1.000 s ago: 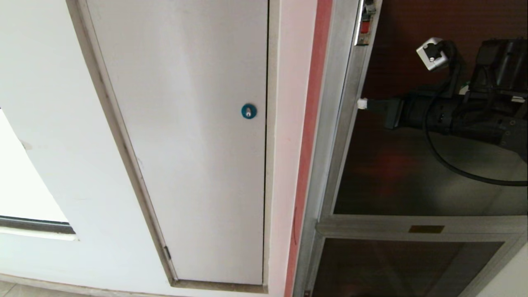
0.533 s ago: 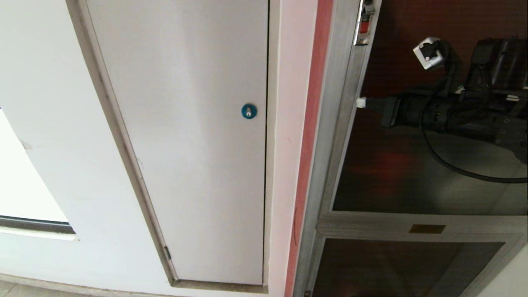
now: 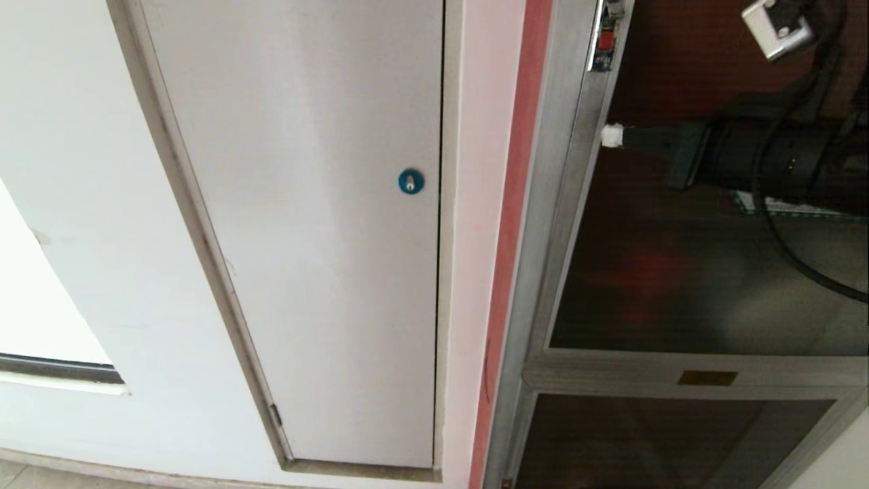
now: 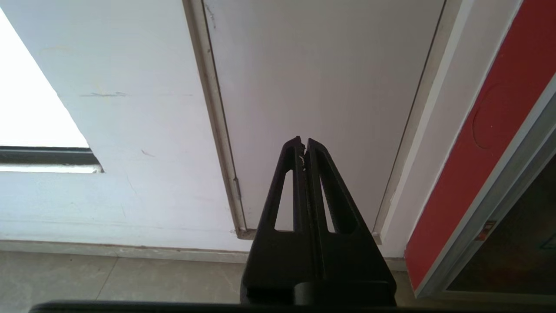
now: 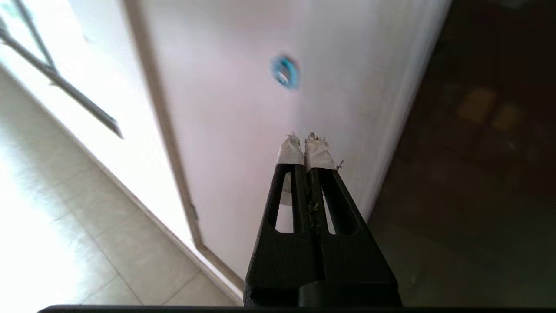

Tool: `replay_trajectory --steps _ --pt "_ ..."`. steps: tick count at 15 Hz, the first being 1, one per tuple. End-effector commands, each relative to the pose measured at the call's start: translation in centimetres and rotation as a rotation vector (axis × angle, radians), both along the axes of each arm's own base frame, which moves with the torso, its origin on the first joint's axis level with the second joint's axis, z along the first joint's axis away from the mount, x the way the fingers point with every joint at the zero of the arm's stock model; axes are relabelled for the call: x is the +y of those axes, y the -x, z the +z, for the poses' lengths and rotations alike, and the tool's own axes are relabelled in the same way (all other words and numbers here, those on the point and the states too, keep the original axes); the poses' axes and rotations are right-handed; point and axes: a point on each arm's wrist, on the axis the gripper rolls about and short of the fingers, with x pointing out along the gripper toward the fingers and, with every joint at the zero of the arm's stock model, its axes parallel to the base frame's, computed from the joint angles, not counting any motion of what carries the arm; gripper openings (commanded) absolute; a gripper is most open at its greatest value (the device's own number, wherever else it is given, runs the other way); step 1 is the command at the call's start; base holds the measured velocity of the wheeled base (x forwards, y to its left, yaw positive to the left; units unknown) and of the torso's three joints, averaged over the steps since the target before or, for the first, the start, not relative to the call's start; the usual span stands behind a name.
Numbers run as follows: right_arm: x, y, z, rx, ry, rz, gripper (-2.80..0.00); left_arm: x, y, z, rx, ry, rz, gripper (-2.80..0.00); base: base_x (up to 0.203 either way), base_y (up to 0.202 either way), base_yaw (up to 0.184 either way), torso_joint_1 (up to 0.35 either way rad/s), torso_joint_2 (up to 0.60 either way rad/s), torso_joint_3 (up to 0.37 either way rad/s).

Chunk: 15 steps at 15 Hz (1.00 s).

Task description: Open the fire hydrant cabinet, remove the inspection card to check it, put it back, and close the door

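I see my right gripper [image 3: 612, 136], fingers clenched on nothing, at the left edge of the door [image 3: 679, 272]. It looks stiff, hinged; I'd hook that edge near the red latch [image 3: 604, 42].

So the fire hydrant cabinet [image 3: 543, 204] is a tall silver metal-framed unit set in the wall, with a red strip running down its left side. Its door [image 3: 679, 285] is a big dark tinted glass panel in a silver frame, looks shut, with a small red latch [image 3: 604, 41] up at its left edge.
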Motion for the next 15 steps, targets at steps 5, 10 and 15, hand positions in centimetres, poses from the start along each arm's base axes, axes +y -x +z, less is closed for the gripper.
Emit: replay_trajectory --steps 5,10,15 --pt "-0.2 3.1 8.4 -0.191 -0.055 0.027 -2.8 0.0 0.0 0.0 0.0 0.0 0.0 -2.8 0.0 0.0 0.0 0.0 0.0 0.0" --pt "0.9 -1.2 11.6 -0.273 -0.093 -0.063 -2.8 0.0 0.0 0.0 0.001 0.0 0.0 -2.8 0.0 0.0 0.0 0.0 0.0 0.0" --pt "1.5 -3.9 11.1 -0.356 -0.133 -0.127 -2.8 0.0 0.0 0.0 0.0 0.0 0.0 -2.8 0.0 0.0 0.0 0.0 0.0 0.0"
